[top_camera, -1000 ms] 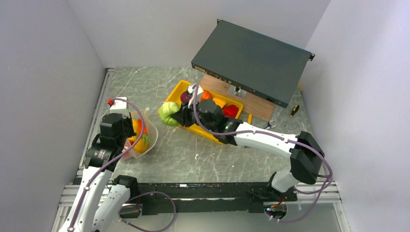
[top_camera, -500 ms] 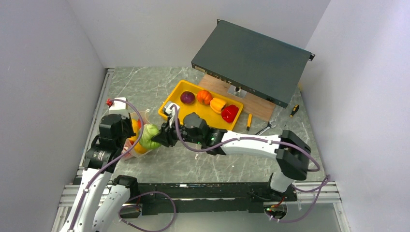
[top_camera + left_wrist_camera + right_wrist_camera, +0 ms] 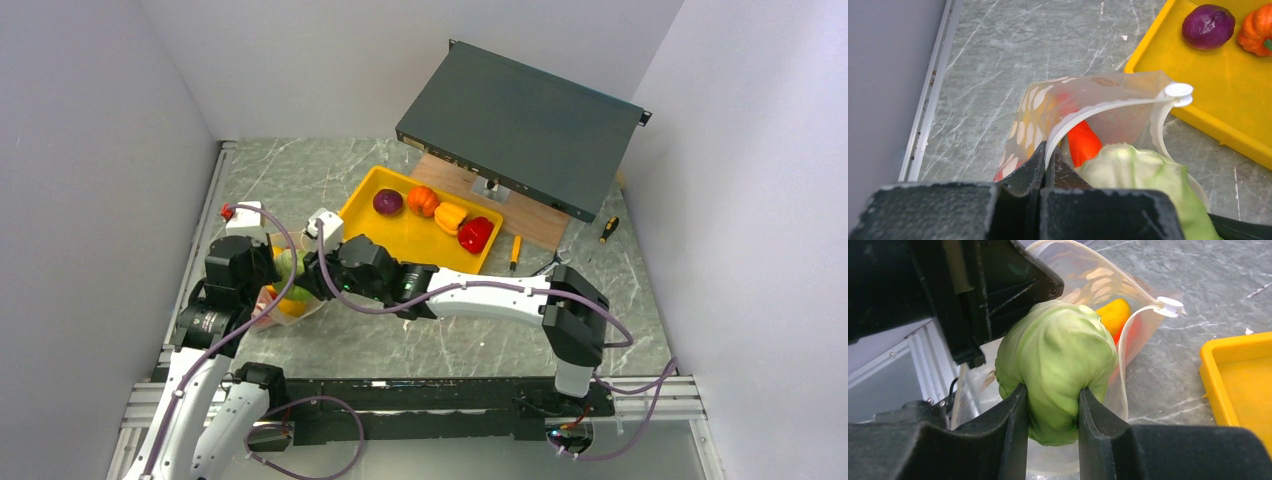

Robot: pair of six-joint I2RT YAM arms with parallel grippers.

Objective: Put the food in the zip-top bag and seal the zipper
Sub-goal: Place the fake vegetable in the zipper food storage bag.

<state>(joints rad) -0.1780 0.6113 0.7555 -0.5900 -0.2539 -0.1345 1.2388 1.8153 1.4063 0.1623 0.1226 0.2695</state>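
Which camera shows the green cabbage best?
The right wrist view: the green cabbage fills it, pinched by the right gripper at the zip-top bag. The left wrist view catches only part; the top view, a green sliver.

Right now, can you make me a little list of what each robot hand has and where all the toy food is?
Left hand: pinching the rim of the clear bag, holding its mouth open
Right hand: gripping the green cabbage at the bag's mouth
Inside the bag: an orange-red piece and a yellow-orange piece
Yellow tray: purple piece, orange pumpkin, yellow pepper, red pepper
Zipper: open, white slider at one end
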